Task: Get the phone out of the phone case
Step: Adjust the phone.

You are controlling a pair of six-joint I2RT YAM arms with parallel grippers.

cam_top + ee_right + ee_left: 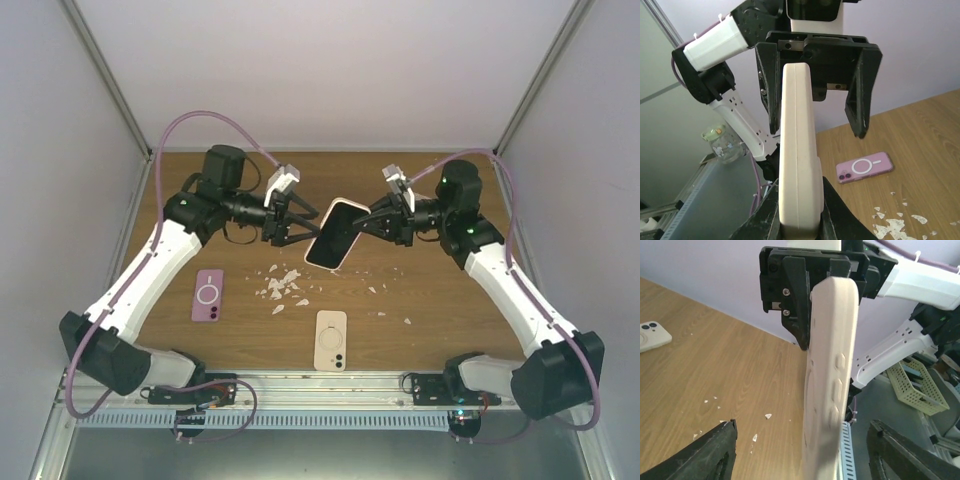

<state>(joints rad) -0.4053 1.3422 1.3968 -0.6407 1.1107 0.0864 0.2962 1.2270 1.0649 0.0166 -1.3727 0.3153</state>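
The phone sat inside its cream phone case, held up in the air over the wooden table, in the middle of the top view. The right gripper was squeezed tight on one end of it. In the right wrist view its black fingers pressed on both flat sides at the bottom of the frame. That grip was likely there to keep the phone from moving while the other arm worked. The left gripper waited at the other end with its jaws wide. In the left wrist view one jaw showed at the lower left and the other at the lower right. The case stood on its edge between them with a gap on each side, so that gripper held nothing. It looked lined up to grab the case and pull it off. The dark screen faced up in the top view, with the cream rim all around it, so the phone was not out yet. A pink phone lay flat at the lower left of that view and another cream phone at the lower middle. Small white bits lay between them, all well apart from the grippers.
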